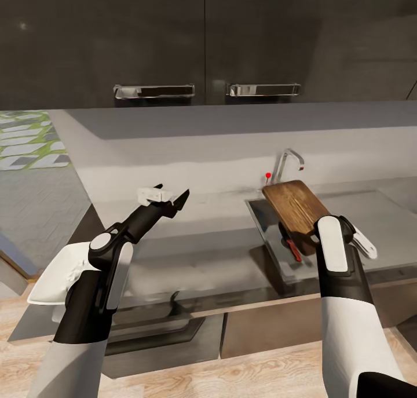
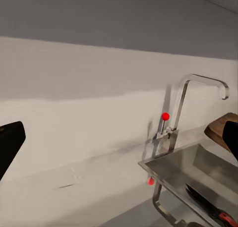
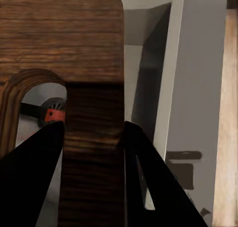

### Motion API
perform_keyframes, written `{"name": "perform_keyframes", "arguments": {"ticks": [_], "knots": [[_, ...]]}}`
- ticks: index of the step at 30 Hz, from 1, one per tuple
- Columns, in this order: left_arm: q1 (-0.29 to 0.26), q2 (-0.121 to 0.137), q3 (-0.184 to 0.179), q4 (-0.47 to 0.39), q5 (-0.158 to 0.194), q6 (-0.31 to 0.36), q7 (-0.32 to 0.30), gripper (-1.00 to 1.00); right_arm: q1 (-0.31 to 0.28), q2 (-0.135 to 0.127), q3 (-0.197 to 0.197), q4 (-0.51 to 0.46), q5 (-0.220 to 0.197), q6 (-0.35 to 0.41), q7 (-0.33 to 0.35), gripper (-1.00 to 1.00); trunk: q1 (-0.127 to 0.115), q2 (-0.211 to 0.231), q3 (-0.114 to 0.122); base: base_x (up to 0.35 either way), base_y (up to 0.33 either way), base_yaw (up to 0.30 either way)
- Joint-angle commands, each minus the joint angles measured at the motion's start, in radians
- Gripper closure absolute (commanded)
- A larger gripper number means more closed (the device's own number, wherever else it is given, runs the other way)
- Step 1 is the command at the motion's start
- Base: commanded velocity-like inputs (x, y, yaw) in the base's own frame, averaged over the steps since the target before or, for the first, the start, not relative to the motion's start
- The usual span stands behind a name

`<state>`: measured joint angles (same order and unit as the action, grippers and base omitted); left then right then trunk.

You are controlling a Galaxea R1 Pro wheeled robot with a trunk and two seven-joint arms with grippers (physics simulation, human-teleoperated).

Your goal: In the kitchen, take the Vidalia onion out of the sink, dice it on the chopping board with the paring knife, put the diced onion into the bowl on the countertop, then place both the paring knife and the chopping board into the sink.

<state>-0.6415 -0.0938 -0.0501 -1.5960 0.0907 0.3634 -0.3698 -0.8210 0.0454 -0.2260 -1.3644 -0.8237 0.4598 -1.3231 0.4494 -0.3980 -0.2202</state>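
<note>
My right gripper (image 1: 324, 227) is shut on the chopping board (image 1: 294, 207), gripping the bar beside its handle slot (image 3: 91, 138). The dark wooden board (image 3: 64, 48) hangs tilted over the sink (image 1: 259, 215). The paring knife (image 1: 293, 249) lies in the basin under the board, and its reddish handle part (image 3: 52, 114) shows through the slot. My left gripper (image 1: 168, 196) is open and holds nothing, raised above the countertop (image 1: 208, 253) left of the sink. The white bowl (image 1: 49, 282) sits at the counter's left end, partly behind my left arm. The diced Vidalia onion is in the bowl.
The curved chrome faucet (image 1: 288, 161) with its red knob (image 2: 165, 116) stands behind the sink against the pale wall. Dark upper cabinets with steel handles (image 1: 153, 91) hang overhead. Dark cabinet fronts run below the counter's front edge, above a wooden floor.
</note>
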Motion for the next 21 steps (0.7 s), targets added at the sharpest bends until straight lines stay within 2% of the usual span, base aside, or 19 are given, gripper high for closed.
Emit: {"name": "perform_keyframes", "arguments": {"ticks": [1, 7, 9, 10, 13, 21], "knots": [[-0.001, 0.000, 0.001, -0.001, 0.009, 0.009, -0.001, -1.00, -0.001, 0.001, -0.001, -0.001, -0.004, 0.008, -0.012, 1.00, 0.001, -0.002, -0.002, 0.000, 0.000, 0.000], [-0.001, -0.001, 0.001, 0.000, 0.010, 0.009, -0.001, -1.00, -0.001, 0.001, 0.003, -0.001, -0.005, -0.010, -0.081, 1.00, 0.001, -0.002, -0.002, 0.000, 0.000, 0.000], [-0.001, -0.001, 0.001, 0.000, 0.010, 0.009, -0.001, -1.00, -0.001, 0.001, 0.019, -0.001, -0.005, -0.031, -0.101, 1.00, 0.001, -0.002, -0.002, 0.000, 0.000, 0.000], [-0.001, -0.001, 0.001, 0.000, 0.010, 0.009, -0.001, -1.00, -0.001, 0.001, 0.051, -0.001, -0.005, -0.046, -0.111, 1.00, 0.001, -0.002, -0.002, 0.000, 0.000, 0.000], [-0.001, -0.001, 0.001, 0.001, 0.009, 0.009, -0.001, -1.00, -0.001, 0.001, 0.081, -0.001, -0.005, -0.052, -0.117, 1.00, 0.001, -0.002, -0.002, 0.000, 0.000, 0.000], [-0.001, -0.001, 0.001, 0.001, 0.010, 0.009, -0.001, -1.00, -0.001, 0.001, 0.092, -0.001, -0.007, -0.055, -0.117, 1.00, 0.001, -0.002, -0.002, 0.002, 0.000, 0.000]]}}
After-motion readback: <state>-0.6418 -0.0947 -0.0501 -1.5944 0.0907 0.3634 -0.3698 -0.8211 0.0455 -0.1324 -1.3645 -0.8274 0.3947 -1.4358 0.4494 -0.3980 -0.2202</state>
